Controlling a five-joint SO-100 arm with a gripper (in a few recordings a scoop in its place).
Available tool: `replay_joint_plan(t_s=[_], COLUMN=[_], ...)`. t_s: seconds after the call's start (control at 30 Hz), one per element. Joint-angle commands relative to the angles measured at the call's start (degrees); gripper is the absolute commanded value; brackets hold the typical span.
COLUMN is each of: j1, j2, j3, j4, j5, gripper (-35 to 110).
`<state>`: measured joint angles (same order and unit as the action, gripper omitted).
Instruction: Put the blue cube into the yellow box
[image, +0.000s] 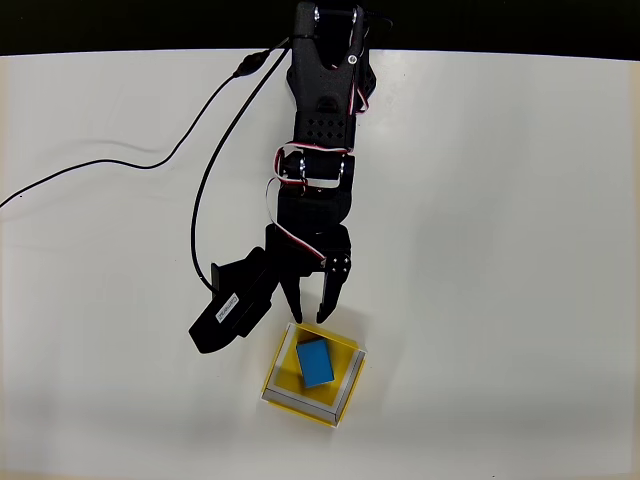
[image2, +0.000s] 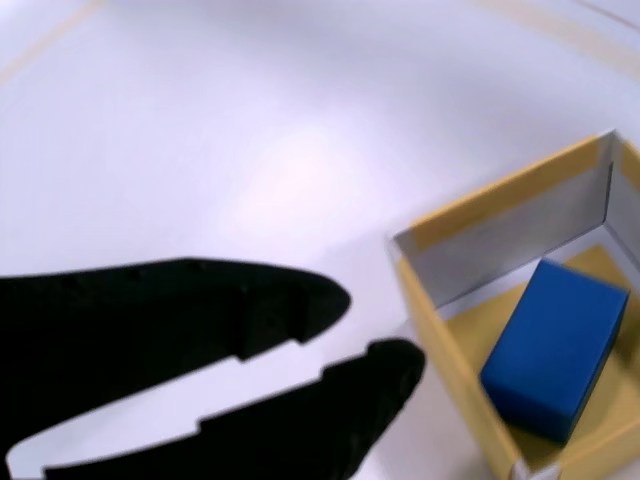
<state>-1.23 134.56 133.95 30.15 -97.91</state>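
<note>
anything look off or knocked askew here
Nothing stands out. The blue cube lies inside the yellow box, which sits turned at an angle to the table edges, undamaged. The gripper hovers beside it, empty.
</note>
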Motion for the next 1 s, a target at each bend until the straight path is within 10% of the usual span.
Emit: replay_joint_plan(t_s=[0.0, 0.63, 0.97], j1=[0.0, 2.81, 3.08], j2=[13.45, 49.31, 56.95], j3=[6.59, 45.0, 46.23], j4=[-0.09, 9.32, 38.32], j5=[-1.93, -3.96, -4.31], gripper=[0, 0, 0])
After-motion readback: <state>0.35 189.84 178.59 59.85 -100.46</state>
